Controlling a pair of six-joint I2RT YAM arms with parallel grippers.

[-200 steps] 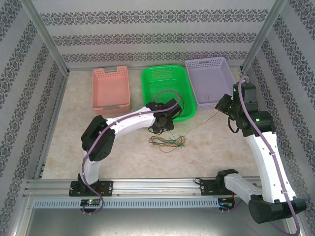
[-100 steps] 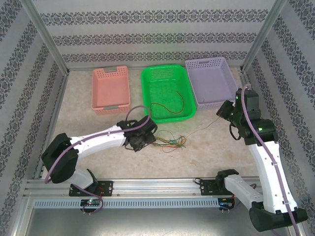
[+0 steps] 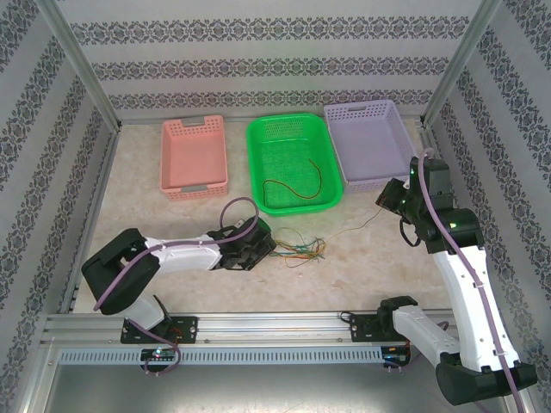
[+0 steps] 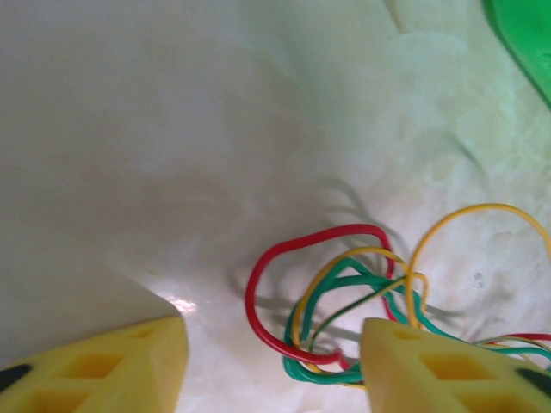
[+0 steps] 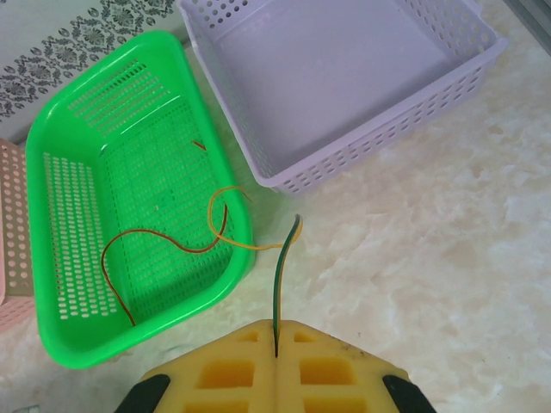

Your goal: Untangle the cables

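1. You can see the cables [image 3: 297, 250] as a small messy bunch of very thin wires: red, green, yellow and orange. The bunch lies on the table [image 3: 172, 215], just in front of the green basket [image 3: 258, 138].
2. In your left wrist view, a red loop [image 4: 248, 301] curls wide, and green and yellow wires cross each other inside it.
3. Your left gripper [image 4: 275, 353] sits low at the left end of the bunch. Its yellow fingers are about half apart and hold nothing.
4. One of those fingers covers part of the bunch. You cannot tell if it touches the wires.
5. Your right gripper [image 5: 277, 344] is squeezed tight on one dark green wire [image 5: 280, 275], which sticks up from between the fingers.
6. From above, that wire is a faint line running toward the bunch, and it is too thin to follow all the way.
7. One brown wire [image 3: 297, 190] lies curled inside the green basket.
8. In the right wrist view, a yellow piece meets the tip of the green wire. You cannot tell whether it is joined to it.
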